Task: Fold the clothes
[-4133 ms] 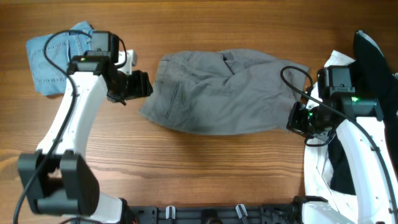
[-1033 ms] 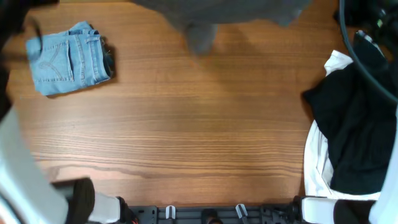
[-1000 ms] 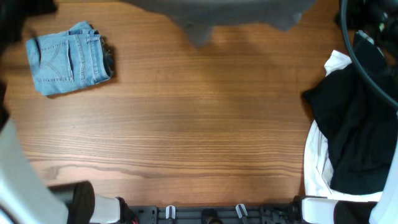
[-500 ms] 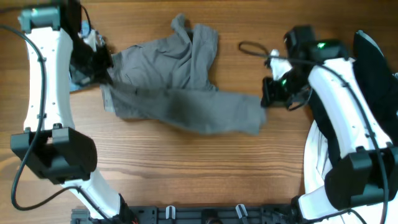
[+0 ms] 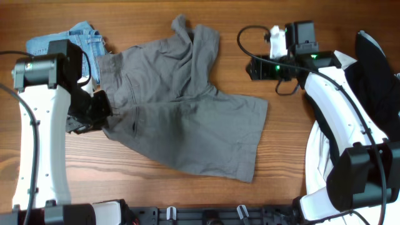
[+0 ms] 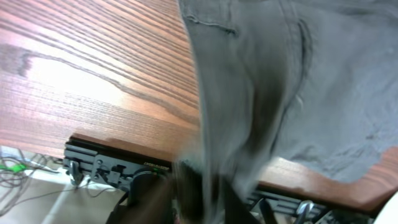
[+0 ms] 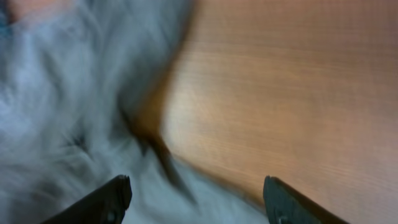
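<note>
The large grey shorts (image 5: 181,119) lie spread across the middle of the table, one leg reaching the front right. My left gripper (image 5: 103,112) is at their left edge. In the left wrist view the grey cloth (image 6: 261,74) hangs down between the blurred fingers (image 6: 189,199); how firmly they close on it is unclear. My right gripper (image 5: 253,67) hovers beyond the shorts' right leg, open. In the right wrist view its gap (image 7: 199,199) holds nothing, with blurred grey cloth (image 7: 56,112) below on the left.
Folded light-blue denim shorts (image 5: 62,40) lie at the far left, partly under the grey shorts' edge. A black garment (image 5: 375,69) on a white one (image 5: 319,169) is heaped along the right edge. Bare wood (image 5: 156,194) shows at the front.
The grey shorts have dropped and spread flatter. My right gripper has opened, let go of the hem and drawn back toward the far side. My left gripper has moved toward the front.
</note>
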Tool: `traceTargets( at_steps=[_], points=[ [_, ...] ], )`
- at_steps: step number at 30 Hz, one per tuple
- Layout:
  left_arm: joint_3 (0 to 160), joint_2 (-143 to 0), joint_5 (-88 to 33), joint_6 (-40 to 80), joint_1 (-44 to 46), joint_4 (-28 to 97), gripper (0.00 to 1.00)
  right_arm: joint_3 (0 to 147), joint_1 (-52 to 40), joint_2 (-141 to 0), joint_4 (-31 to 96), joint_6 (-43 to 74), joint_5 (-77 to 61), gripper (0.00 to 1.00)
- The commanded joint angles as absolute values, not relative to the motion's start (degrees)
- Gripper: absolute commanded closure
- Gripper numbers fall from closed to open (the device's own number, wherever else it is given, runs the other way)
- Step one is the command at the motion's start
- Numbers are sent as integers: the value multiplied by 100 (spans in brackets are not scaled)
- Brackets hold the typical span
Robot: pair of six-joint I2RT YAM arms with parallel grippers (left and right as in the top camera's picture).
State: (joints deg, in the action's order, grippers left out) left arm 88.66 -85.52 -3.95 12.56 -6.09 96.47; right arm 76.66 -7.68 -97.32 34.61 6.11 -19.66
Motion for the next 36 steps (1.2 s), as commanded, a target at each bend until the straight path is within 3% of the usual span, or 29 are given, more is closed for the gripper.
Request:
traceTargets(
  at_steps=[1, 2, 6, 11, 13, 16, 22, 24, 27, 30, 31, 32, 35, 36],
  points=[
    [8849, -8243, -290, 1396, -600, 9655, 64, 7734, -860, -9872, 2600, 814, -2580, 26],
    [8849, -8197, -290, 1396, -600, 9655, 51, 7734, -941, -10016, 2346, 919, -2578, 25],
    [8849, -8187, -226, 1369, -600, 9605, 40, 7734, -1396, -10912, 1299, 1061, -2580, 21],
    [8849, -8200, -248, 1374, -600, 9268, 40, 7734, -1894, -11948, 89, 1601, -2626, 17],
    [8849, -8219, -250, 1374, -600, 9166, 41, 7734, -2078, -12245, -126, 1778, -2668, 20],
    [8849, -8256, -276, 1376, -600, 9008, 41, 7736, -2108, -12276, -84, 1787, -2423, 95],
    [8849, -8361, -657, 1374, -598, 8495, 41, 7736, -1127, -11557, 1581, 2453, -781, 96],
    [8844, -8442, -659, 1374, -582, 8364, 40, 7736, -558, -11260, 2685, 2884, -725, 57],
    [8833, -8646, -661, 1372, -582, 8267, 39, 7736, -64, -10986, 3389, 3002, -961, 50],
    [8827, -8962, -661, 1372, -513, 8263, 39, 7736, 93, -10689, 2311, 1317, -3037, 45],
    [8827, -9074, -661, 1372, -456, 8263, 39, 7736, 51, -10672, 1931, 1238, -3354, 24],
    [8827, -9181, -661, 1372, -386, 8263, 39, 7736, 3, -10672, 1747, 1236, -3310, 14],
    [8827, -9435, -661, 1369, -150, 8261, 38, 7734, -183, -10814, 1680, 1459, -1651, 3],
    [8827, -9461, -661, 1365, -67, 8256, 36, 7734, -222, -10919, 1643, 1452, -1245, 3]
  ],
)
